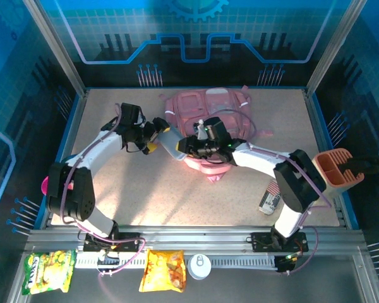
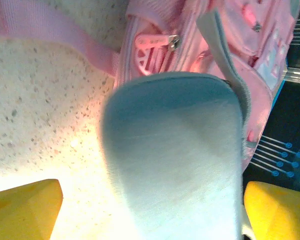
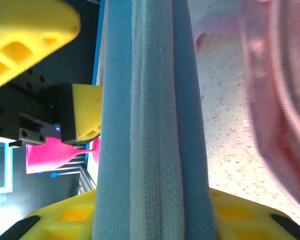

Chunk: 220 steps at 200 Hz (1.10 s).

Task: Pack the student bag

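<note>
The student bag [image 1: 205,107] lies flat on the speckled desk [image 1: 145,196] towards 12 o'clock from the centre. It is soft pink fabric with webbing straps, ribbed zip tracks and paler, glossy pocket panels. From my top view its body runs roughly along the 12-to-6 line, with the right arm's cable looping out at 3 o'clock. The arms cover its near end, so I cannot say which end is the top. Just at its 8 o'clock edge, a flat grey pouch [image 1: 169,144] of felt-like cloth with rounded corners bridges the two arms. Its long axis lies about 10 to 4. The left gripper [image 1: 153,139] has its jaws wide apart, the blocky yellow fingers [image 2: 25,207] flanking the pouch with bare desk showing beside one. The right gripper [image 1: 188,146] has the pouch's stitched edge between its jaws. They are pinching it.
</note>
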Each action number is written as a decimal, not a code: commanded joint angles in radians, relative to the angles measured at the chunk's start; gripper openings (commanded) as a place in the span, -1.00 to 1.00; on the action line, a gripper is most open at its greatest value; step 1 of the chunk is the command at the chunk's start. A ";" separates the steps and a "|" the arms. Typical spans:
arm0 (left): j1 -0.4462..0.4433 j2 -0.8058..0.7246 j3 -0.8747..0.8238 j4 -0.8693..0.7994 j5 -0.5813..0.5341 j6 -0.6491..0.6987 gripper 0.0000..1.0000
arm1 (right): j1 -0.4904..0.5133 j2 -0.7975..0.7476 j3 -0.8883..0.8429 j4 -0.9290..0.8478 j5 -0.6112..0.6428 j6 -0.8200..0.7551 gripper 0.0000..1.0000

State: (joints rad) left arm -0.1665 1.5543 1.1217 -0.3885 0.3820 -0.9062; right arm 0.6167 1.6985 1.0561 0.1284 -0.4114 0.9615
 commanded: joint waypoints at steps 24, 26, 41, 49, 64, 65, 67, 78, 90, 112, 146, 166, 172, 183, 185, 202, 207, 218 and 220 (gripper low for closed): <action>-0.070 -0.068 0.047 -0.021 -0.109 0.236 0.92 | -0.129 -0.213 -0.064 -0.074 0.073 -0.078 -0.23; -0.077 -0.066 0.050 -0.022 -0.115 0.246 0.92 | -0.134 -0.222 -0.068 -0.080 0.076 -0.081 -0.23; -0.137 -0.051 0.083 -0.026 -0.151 0.346 0.92 | -0.181 -0.278 -0.094 -0.119 0.097 -0.095 -0.23; -0.171 -0.035 0.106 -0.034 -0.171 0.400 0.92 | -0.206 -0.310 -0.105 -0.140 0.106 -0.101 -0.23; -0.235 0.004 0.158 -0.057 -0.212 0.527 0.91 | -0.250 -0.362 -0.122 -0.187 0.124 -0.116 -0.23; -0.239 0.007 0.161 -0.058 -0.217 0.536 0.91 | -0.253 -0.366 -0.123 -0.191 0.125 -0.118 -0.23; -0.247 0.013 0.168 -0.063 -0.224 0.552 0.91 | -0.258 -0.372 -0.124 -0.197 0.128 -0.119 -0.23; -0.294 0.053 0.217 -0.097 -0.263 0.653 0.91 | -0.285 -0.405 -0.135 -0.234 0.143 -0.128 -0.23; -0.341 0.106 0.273 -0.136 -0.305 0.760 0.90 | -0.314 -0.435 -0.148 -0.265 0.153 -0.132 -0.23; -0.422 0.204 0.373 -0.204 -0.397 0.951 0.86 | -0.364 -0.486 -0.171 -0.302 0.158 -0.142 -0.22; -0.468 0.352 0.525 -0.286 -0.453 1.103 0.69 | -0.418 -0.554 -0.213 -0.356 0.172 -0.156 -0.21; -0.478 0.432 0.596 -0.317 -0.457 1.171 0.59 | -0.448 -0.590 -0.233 -0.380 0.174 -0.155 -0.21; -0.478 0.450 0.605 -0.314 -0.468 1.195 0.56 | -0.456 -0.599 -0.239 -0.387 0.173 -0.155 -0.21; -0.481 0.495 0.632 -0.312 -0.502 1.235 0.45 | -0.467 -0.613 -0.245 -0.390 0.168 -0.158 -0.20; -0.482 0.501 0.638 -0.314 -0.507 1.242 0.43 | -0.468 -0.613 -0.245 -0.392 0.166 -0.160 -0.20; -0.482 0.550 0.675 -0.318 -0.543 1.281 0.39 | -0.473 -0.627 -0.240 -0.408 0.168 -0.170 -0.20; -0.482 0.562 0.684 -0.317 -0.551 1.288 0.38 | -0.472 -0.628 -0.239 -0.410 0.168 -0.173 -0.19; -0.482 0.589 0.704 -0.321 -0.563 1.306 0.36 | -0.474 -0.631 -0.239 -0.414 0.168 -0.173 -0.19; -0.481 0.594 0.708 -0.321 -0.565 1.308 0.36 | -0.474 -0.631 -0.239 -0.414 0.168 -0.172 -0.19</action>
State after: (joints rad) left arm -0.6445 2.0922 1.7653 -0.6773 -0.1020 0.2996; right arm 0.1558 1.0924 0.8196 -0.2573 -0.2424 0.8150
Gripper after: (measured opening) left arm 0.687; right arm 0.406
